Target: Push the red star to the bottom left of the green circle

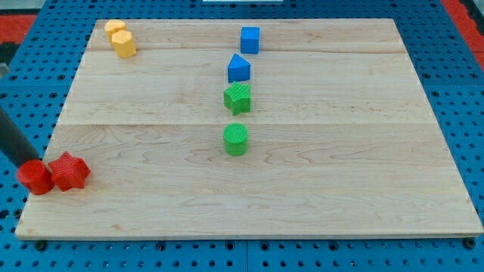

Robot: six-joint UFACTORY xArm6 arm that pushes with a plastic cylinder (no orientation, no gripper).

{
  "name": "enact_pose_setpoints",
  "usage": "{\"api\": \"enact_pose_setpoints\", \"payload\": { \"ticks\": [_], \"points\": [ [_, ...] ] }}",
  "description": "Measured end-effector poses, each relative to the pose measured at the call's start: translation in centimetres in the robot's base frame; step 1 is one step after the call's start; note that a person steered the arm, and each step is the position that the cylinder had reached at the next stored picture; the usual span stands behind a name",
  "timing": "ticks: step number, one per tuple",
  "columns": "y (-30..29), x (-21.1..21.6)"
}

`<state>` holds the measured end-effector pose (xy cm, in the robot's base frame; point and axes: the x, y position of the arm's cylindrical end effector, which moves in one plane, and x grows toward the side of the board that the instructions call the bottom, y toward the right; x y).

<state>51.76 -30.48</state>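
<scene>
Red star [69, 171] sitting far view-left, below green circle [236, 140]; my tip [27, 162] touching red cylinder [35, 177] beside star; no jaws on rod.

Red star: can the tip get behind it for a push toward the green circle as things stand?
Probably not directly. My tip sits at the view's left of the red circle, which touches the red star on that side. Pushing right would shove both toward the green circle.

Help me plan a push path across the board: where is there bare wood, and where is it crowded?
Bare: the whole right side of the board, and the stretch between the red star and green circle. Crowded: the middle column above the circle, and the bottom-left corner, where my tip meets the red cylinder.
</scene>
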Motion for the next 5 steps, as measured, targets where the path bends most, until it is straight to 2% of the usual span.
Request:
{"api": "enact_pose_setpoints", "payload": {
  "ticks": [2, 3, 5],
  "points": [
    [0.0, 1.0],
    [3.9, 2.7],
    [11.5, 0.4]
  ]
}}
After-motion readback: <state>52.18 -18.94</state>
